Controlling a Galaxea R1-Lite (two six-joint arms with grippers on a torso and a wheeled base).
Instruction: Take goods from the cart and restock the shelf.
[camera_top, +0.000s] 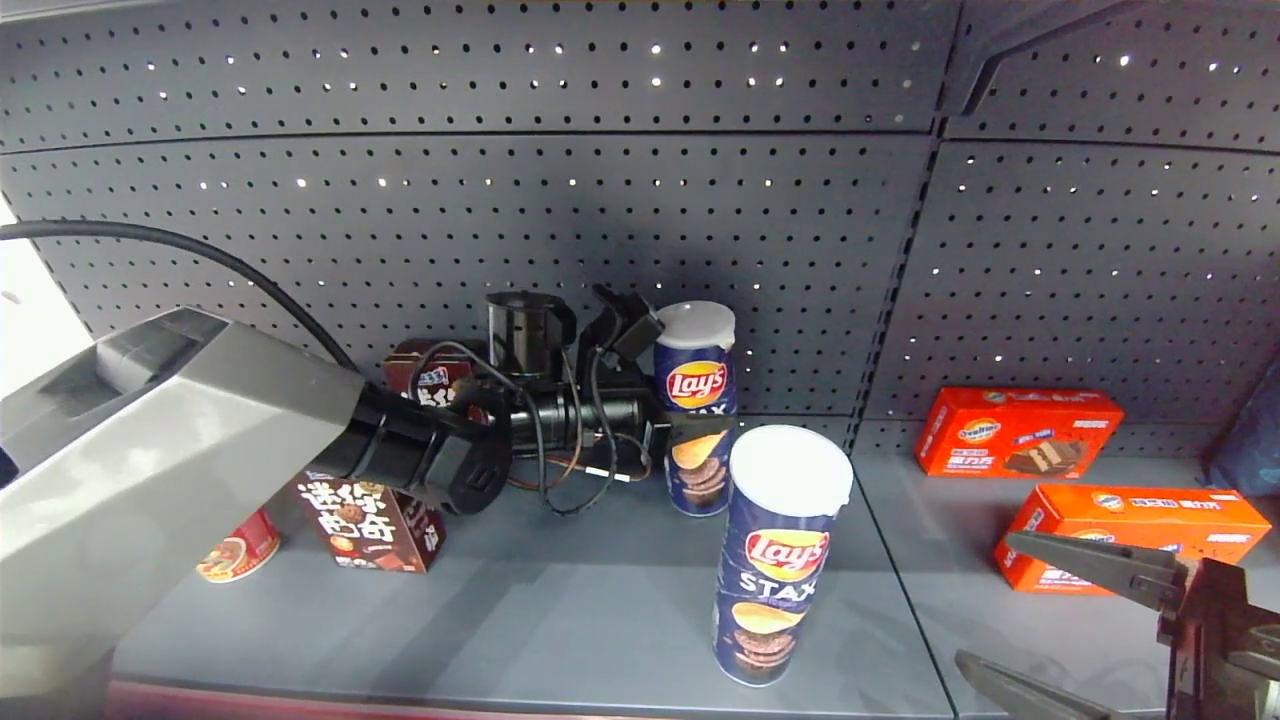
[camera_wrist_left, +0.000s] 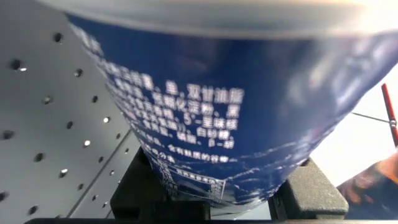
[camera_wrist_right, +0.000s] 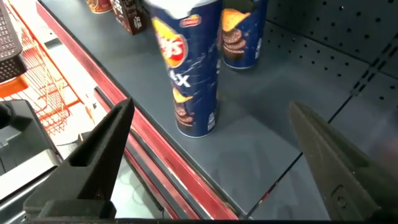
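L gripper (camera_top: 672, 428) clamps the rear chip can (camera_top: 697, 385), which is upright at the back of the grey shelf (camera_top: 560, 620), close to the pegboard (camera_top: 500, 200). A 2nd chip can (camera_top: 778, 560) stands upright nearer the front edge, just beside the first but apart from it. R gripper (camera_top: 985, 600) hangs at the shelf's right front w/ jaws spread wide, holding nothing, near the front orange box (camera_top: 1130, 520); a rear orange box (camera_top: 1020, 430) lies behind. On the left: brown box (camera_top: 375, 525), red cup (camera_top: 240, 545). Orange wire frame (camera_wrist_right: 37, 74) sits below the shelf edge.
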